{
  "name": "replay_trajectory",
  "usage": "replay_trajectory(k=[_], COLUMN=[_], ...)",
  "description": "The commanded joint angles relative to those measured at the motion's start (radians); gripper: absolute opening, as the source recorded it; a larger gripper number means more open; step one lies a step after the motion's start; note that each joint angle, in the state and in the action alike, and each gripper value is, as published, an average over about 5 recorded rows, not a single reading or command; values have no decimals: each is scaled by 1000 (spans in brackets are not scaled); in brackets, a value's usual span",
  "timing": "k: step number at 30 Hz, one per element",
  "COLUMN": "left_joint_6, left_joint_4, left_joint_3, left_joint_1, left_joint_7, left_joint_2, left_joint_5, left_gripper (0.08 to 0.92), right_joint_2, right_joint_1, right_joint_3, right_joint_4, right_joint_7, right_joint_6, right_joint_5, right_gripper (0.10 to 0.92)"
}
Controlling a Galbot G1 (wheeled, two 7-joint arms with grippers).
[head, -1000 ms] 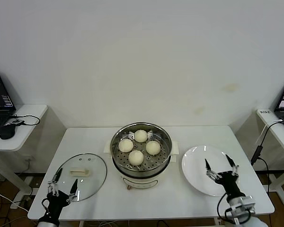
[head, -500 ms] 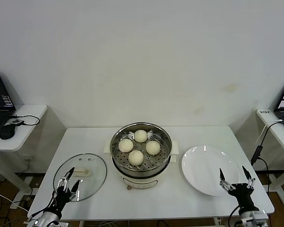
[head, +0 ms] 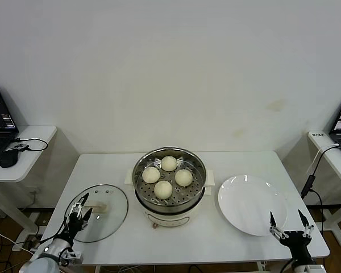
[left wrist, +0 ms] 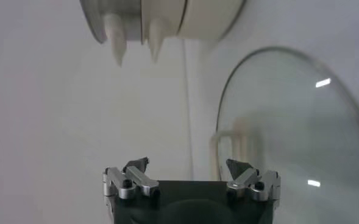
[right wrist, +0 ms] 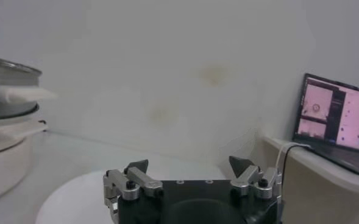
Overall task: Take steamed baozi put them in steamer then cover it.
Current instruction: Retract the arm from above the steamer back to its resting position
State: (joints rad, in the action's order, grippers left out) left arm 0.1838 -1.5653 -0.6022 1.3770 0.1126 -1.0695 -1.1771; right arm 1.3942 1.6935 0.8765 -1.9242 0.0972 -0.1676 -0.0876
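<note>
- Head view: steamer [head: 169,183] stood well ahead of both grippers, between them, holding all four steamed baozi [head: 167,177].
- Plate [head: 250,202] lay bare just ahead of the right gripper [head: 290,222], which was parked at the table's near edge, jaws wide, holding nothing.
- Cover [head: 99,211] lay flat off the steamer; its bar handle [head: 96,207] ran crosswise just beyond the left gripper [head: 78,211], the nearer one, jaws wide and empty.
</note>
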Motion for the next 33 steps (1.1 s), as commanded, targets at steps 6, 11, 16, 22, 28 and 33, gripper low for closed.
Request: replay_trajectory(k=[6, 11, 16, 22, 28, 33], left_joint_6=[-12, -14, -15, -16, -17, -8], left_joint_4=[99, 105, 108, 116, 133, 162], left_joint_3=[39, 43, 51, 63, 71, 77], left_joint_1=[-110, -121, -129, -136, -140, -143], left_joint_7=[-13, -12, -10, -6, -1, 9], left_joint_2=[10, 6, 0, -9, -6, -6], left_joint_5=[-18, -12, -3, 5, 12, 23], left_gripper=[823, 823, 823, 823, 740, 593], right_joint_2=[4, 4, 3, 2, 4, 3], right_joint_1=[20, 22, 22, 20, 21, 24], right_joint_3=[6, 0, -6, -16, -22, -24], right_joint_4=[7, 20, 22, 23, 24, 21], right_joint_7=[-2, -2, -3, -4, -7, -7], right_joint_6=[1, -5, -2, 2, 5, 5], right_joint_5=[21, 29, 33, 38, 41, 45], right_gripper=[823, 823, 823, 823, 823, 823])
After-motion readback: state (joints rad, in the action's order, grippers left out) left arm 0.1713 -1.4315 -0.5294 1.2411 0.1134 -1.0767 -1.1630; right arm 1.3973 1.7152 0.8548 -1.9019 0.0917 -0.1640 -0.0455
